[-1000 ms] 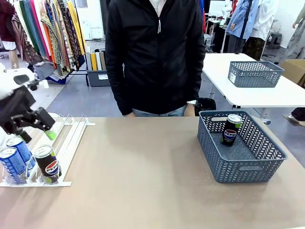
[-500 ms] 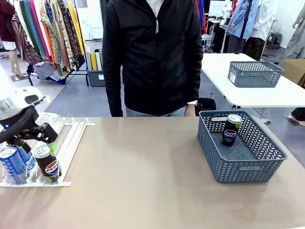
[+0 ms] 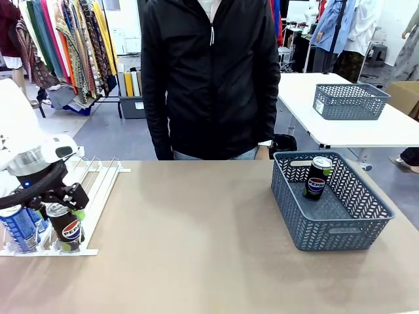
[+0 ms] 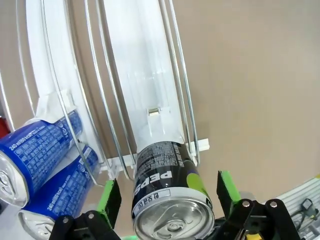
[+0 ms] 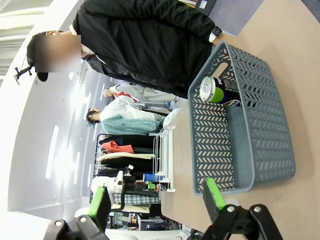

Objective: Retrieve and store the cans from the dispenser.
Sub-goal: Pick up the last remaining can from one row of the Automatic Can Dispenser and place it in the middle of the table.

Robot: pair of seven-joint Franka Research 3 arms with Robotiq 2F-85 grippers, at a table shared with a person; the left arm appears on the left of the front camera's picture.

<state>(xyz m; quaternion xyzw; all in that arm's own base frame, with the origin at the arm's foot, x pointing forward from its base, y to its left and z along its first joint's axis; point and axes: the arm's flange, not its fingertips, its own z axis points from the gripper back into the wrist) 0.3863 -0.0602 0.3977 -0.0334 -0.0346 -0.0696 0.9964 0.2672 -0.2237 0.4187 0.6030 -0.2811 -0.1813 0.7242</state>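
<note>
The black can [image 4: 167, 200] waits at the dispenser [image 4: 140, 75] front, 6 o'clock in the left wrist view, inside the left gripper [image 4: 168, 196], fingers wide apart. A crooked squeeze could tip it into the blue cans [image 4: 45, 145].

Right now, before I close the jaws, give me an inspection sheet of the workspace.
Surface: tan table, no spills seen.
Job's things: front black can at the dispenser stop; two blue cans beside it; another black can upright in the basket.
Clutter: nothing seen.
Grippers: left gripper open, jaws straddling the front black can; right gripper open, holding nothing.
Cables: thin wires by the left wrist.
Surroundings: person opposite; clothes racks; second table.
</note>
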